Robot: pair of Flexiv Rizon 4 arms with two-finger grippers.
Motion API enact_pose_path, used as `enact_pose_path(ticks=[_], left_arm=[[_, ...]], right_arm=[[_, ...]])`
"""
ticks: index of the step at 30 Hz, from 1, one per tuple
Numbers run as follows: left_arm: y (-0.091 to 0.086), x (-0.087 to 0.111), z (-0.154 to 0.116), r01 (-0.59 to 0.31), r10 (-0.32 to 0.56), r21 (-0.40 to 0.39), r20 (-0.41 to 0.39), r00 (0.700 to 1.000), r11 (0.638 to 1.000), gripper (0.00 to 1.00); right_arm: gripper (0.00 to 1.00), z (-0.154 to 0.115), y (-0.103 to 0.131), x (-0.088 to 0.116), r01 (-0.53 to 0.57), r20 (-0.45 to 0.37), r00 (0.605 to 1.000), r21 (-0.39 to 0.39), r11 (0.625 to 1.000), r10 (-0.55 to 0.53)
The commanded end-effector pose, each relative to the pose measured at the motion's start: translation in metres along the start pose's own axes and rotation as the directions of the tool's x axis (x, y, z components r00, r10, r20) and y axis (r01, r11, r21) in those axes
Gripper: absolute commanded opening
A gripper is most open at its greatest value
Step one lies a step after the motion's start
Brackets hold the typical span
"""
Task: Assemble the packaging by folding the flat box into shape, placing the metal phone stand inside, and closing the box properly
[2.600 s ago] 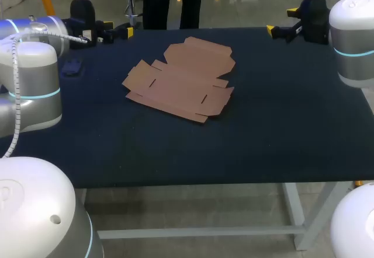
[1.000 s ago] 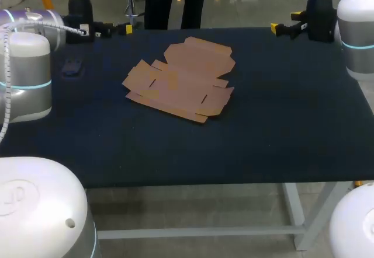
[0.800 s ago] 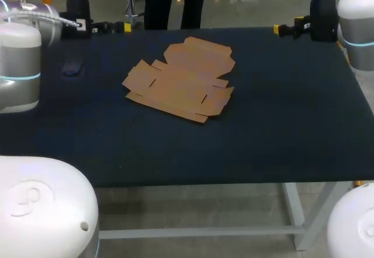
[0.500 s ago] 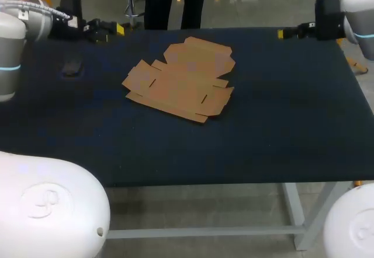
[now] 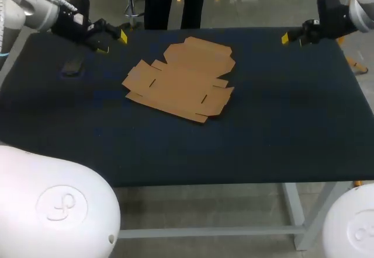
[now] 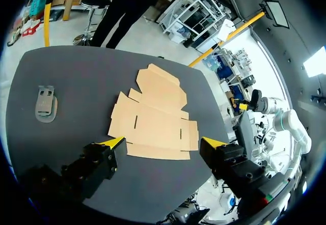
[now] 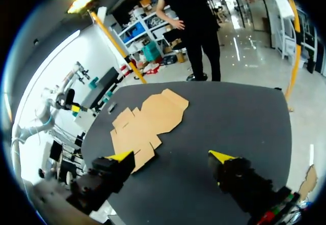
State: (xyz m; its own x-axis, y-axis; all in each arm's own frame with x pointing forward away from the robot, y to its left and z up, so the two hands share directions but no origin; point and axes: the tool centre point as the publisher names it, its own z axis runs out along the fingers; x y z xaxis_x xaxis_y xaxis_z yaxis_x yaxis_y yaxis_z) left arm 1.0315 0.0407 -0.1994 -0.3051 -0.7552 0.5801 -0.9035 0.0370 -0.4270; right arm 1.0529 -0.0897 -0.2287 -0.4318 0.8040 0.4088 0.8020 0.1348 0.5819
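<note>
Flat box point(image 5: 181, 80): brown cardboard, unfolded, lying flat on the bench point(image 5: 280, 112) around its middle, a little nearer the far edge and the left edge than the others. Its flaps and tabs are spread out, and slots are cut in its panels. Nothing rests on it.

Flat box in the wrist views: from the left wrist the flat box point(image 6: 153, 118) lies ahead of the fingers on the bench point(image 6: 61, 67). From the right wrist the flat box point(image 7: 145, 118) lies ahead and off to one side, across the bench point(image 7: 229, 118).

Phone stand point(image 5: 72, 66): a small dark piece lying flat near the far left corner, close to the left edge and well apart from the box. In the left wrist view the phone stand point(image 6: 46, 103) looks grey, with slots cut in it. I cannot tell whether it is folded shut.

Left fingers point(image 5: 113, 42): above the bench near the far left corner, between the stand and the far edge, touching neither the stand nor the box. In their own view the left fingers point(image 6: 164, 142) stand wide apart with nothing between the yellow tips.

Right fingers point(image 5: 293, 39): above the far right corner, well apart from the box. In their own view the right fingers point(image 7: 170, 156) are spread wide and hold nothing.
</note>
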Motion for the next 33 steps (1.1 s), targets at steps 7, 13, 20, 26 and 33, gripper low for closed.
enact_pose_path(ticks=[7, 13, 20, 26, 33], left_arm=[[-0.004, 0.001, -0.002, 0.003, -0.002, -0.188, 0.007, 1.000, 0.982, 1.00], [0.000, 0.008, 0.006, -0.016, 0.012, -0.237, -0.019, 1.000, 0.971, 1.00], [0.011, 0.002, 0.018, -0.108, 0.098, -0.309, -0.048, 0.994, 0.945, 1.00], [0.013, -0.004, 0.024, -0.116, 0.107, -0.322, -0.047, 0.993, 0.940, 1.00], [0.016, -0.012, 0.031, -0.099, 0.098, -0.315, -0.018, 0.995, 0.944, 1.00]], right_arm=[[1.00, -0.002, 0.002, 0.000, 0.000, -0.003, 1.000, 0.024, 1.000, 0.000], [1.00, 0.005, -0.003, 0.006, -0.064, 0.026, 0.998, 0.037, 0.997, 0.063], [1.00, 0.020, -0.018, 0.015, -0.198, -0.009, 0.980, 0.080, 0.977, 0.199], [1.00, 0.028, -0.033, 0.024, -0.295, -0.007, 0.955, 0.112, 0.949, 0.298], [1.00, 0.040, -0.047, 0.036, -0.347, -0.032, 0.934, 0.146, 0.926, 0.355]])
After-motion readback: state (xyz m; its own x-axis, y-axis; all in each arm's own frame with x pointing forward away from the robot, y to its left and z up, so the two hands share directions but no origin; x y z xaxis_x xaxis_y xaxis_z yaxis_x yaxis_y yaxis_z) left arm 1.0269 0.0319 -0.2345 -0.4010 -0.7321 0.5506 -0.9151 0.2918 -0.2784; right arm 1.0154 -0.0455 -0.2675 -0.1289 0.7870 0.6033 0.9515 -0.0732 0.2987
